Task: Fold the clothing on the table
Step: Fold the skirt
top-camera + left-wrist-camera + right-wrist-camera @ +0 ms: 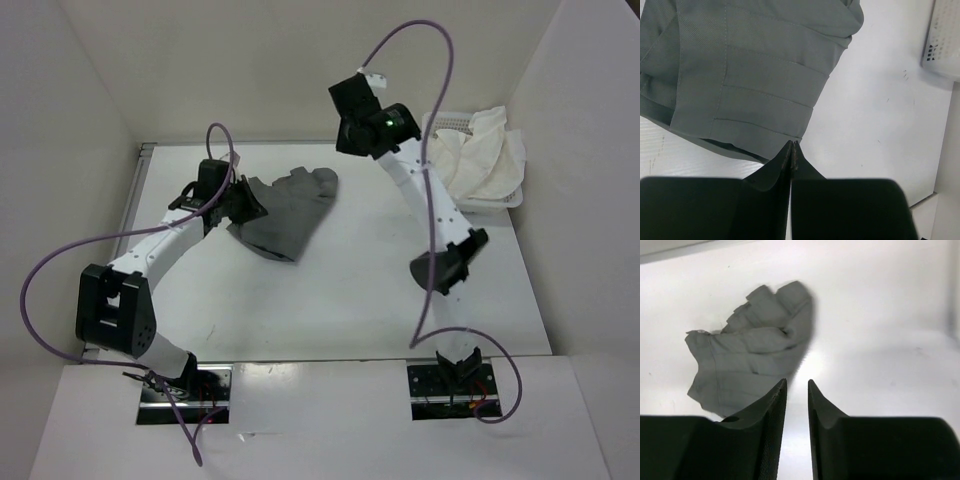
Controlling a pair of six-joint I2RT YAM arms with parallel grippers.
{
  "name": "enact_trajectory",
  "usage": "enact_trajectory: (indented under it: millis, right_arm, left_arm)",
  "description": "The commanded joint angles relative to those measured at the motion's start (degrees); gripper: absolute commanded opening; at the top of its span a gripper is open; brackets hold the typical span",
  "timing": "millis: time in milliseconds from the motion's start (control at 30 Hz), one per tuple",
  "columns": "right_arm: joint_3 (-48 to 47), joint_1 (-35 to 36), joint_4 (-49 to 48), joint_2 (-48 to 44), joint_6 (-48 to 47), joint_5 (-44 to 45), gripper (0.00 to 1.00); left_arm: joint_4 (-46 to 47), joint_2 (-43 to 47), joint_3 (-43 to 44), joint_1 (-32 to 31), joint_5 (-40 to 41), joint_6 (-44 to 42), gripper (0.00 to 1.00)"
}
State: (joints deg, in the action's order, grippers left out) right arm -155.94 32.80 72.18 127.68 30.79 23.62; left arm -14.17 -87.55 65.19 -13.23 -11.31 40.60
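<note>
The clothing (290,208) is a dark grey garment, lying crumpled and partly folded on the white table (370,290) at the back left. My left gripper (248,200) hovers above its left edge. In the left wrist view the fingertips (794,145) are pressed together with nothing between them, right at the hem of the clothing (755,75). My right gripper (347,128) hangs high above the table, to the right of the garment. Its jaws (797,382) stand a little apart and empty, with the clothing (750,360) far below them.
A white slotted basket (500,200) holding a white cloth (485,155) stands at the back right; its corner (945,35) also shows in the left wrist view. White walls close in the table on three sides.
</note>
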Motion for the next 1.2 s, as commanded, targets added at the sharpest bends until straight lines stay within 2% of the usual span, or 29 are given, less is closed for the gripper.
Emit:
enact_trajectory:
  millis: [0,67,100,133,167,233,267,367,467,600,733,867,967,1067,1167]
  right_arm:
    - [16.0,1.9,2.3,-12.9,0.9,11.8,0.31]
    - [24.5,2.4,0.1,-18.0,1.6,9.9,0.31]
    - [35.0,2.4,-6.0,-20.8,0.3,8.0,0.36]
    - [40.4,2.4,-9.5,-26.6,-0.3,2.5,0.39]
    - [51.3,2.4,-13.4,-29.6,-1.0,-1.2,0.42]
    - [61.8,2.4,-25.5,-37.4,-1.6,-12.4,0.5]
    - [70.9,2.4,-29.5,-39.4,-1.6,-16.2,0.5]
    - [83.3,0.1,-41.6,-42.9,-0.4,-28.6,0.58]
    - [89.2,-0.5,-47.5,-42.4,-0.4,-34.2,0.64]
    - [92.2,-0.5,-51.8,-41.9,-1.1,-35.8,0.64]
    - [92.7,-1.2,-52.3,-41.9,-1.1,-37.0,0.64]
    - [94.8,-1.2,-51.6,-46.9,-0.6,-37.7,0.64]
    - [95.9,-1.7,-50.8,-51.7,-0.6,-36.2,0.64]
    - [96.4,-2.9,-49.2,-55.5,-0.6,-36.2,0.64]
    - [97.0,-4.8,-47.7,-58.7,-0.6,-36.7,0.64]
  left_arm:
    - [0.5,2.2,0.5,0.1,0.8,-1.0,0.01]
    - [1.1,2.2,0.5,0.1,0.8,-1.0,0.01]
    - [1.1,2.2,-0.2,0.1,0.2,-1.0,0.01]
    - [1.7,2.2,-0.2,0.1,0.1,-1.0,0.02]
    - [1.7,2.2,-1.0,0.1,-0.4,-0.5,0.02]
    - [1.7,2.2,-1.8,0.1,-0.4,-0.5,0.02]
    - [1.7,2.2,-1.8,0.1,-0.4,-0.5,0.02]
    - [2.2,2.2,-2.3,-0.4,0.1,-0.5,0.02]
    - [2.2,1.0,-2.3,-0.4,0.1,-0.5,0.02]
    - [5.7,-2.1,-2.3,-0.9,3.7,1.0,0.02]
    - [4.9,-12.5,6.4,-0.9,9.2,2.1,0.02]
    - [0.4,-23.8,22.4,-3.5,9.7,2.1,0.0]
    - [-1.5,-31.4,28.3,-5.5,10.6,2.1,0.0]
    - [-2.7,-35.1,31.7,-7.4,12.7,2.1,0.0]
    - [-8.0,-39.8,36.4,-8.6,13.2,0.8,0.0]
